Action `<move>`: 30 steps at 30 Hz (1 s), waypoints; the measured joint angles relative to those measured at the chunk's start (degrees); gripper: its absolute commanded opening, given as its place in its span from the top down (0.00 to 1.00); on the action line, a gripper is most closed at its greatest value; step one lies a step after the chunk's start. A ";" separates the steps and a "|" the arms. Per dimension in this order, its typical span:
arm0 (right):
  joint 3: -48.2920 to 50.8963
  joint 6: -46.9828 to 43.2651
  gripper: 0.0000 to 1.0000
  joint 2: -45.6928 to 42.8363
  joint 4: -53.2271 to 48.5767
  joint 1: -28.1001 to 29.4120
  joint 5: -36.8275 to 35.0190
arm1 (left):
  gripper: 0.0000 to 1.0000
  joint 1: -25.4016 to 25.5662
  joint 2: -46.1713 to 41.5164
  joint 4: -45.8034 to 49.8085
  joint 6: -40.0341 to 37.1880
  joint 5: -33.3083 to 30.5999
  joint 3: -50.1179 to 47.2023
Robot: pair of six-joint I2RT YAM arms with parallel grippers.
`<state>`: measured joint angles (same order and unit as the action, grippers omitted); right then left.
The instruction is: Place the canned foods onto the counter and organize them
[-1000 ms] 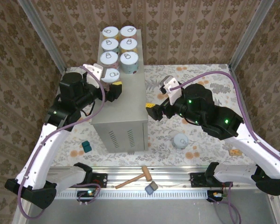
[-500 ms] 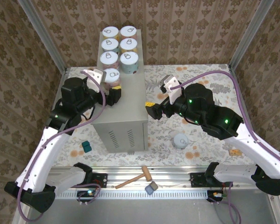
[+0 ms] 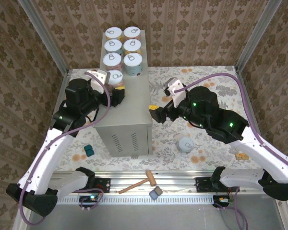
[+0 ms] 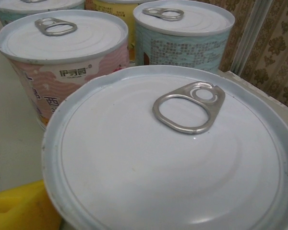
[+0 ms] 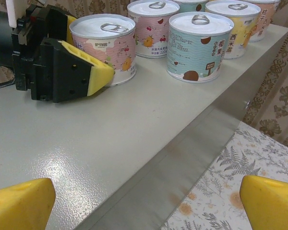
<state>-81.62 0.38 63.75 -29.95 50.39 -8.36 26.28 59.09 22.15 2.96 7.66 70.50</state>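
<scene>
Several cans point(image 3: 123, 46) stand in two rows on the back of the tall beige counter point(image 3: 129, 108). One more, pink-labelled can point(image 3: 115, 76) stands in front of them on the left. My left gripper point(image 3: 114, 89) straddles it. Its near yellow pad point(image 5: 93, 72) lies against the can's side point(image 5: 103, 48), and the far finger is hidden. That can's lid point(image 4: 173, 158) is right under the left wrist camera, with one pad point(image 4: 19, 206) at its rim. My right gripper point(image 3: 156, 114) is open and empty beside the counter's right edge point(image 5: 149, 143). A grey-teal can point(image 3: 186, 144) stands on the floral floor.
A wooden mallet point(image 3: 137, 184) and a grey block point(image 3: 156, 193) lie on the front rail. A small teal block point(image 3: 88, 151) sits left of the counter, and an orange square point(image 3: 241, 156) lies at the right. Wallpapered walls and metal posts point(image 3: 252, 36) close the area in.
My left gripper's jaws have narrowed round the front pink can while the arm shifted slightly. The can has stayed in place. My right gripper stayed still.
</scene>
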 measured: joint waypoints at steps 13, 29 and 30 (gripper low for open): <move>0.33 0.02 0.00 0.00 0.04 0.00 0.00 | 0.16 -3.48 1.18 -1.90 0.09 1.77 -0.15; 0.37 0.00 0.00 0.00 0.07 -0.46 -0.02 | 0.23 -3.52 1.73 -2.25 0.07 3.13 -0.15; 0.37 0.00 0.00 0.00 0.07 -0.48 -0.02 | 0.23 -3.52 1.75 -2.27 0.07 3.17 -0.15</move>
<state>-81.25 0.38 63.75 -29.89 49.91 -8.38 22.76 60.84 19.88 3.03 10.83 70.35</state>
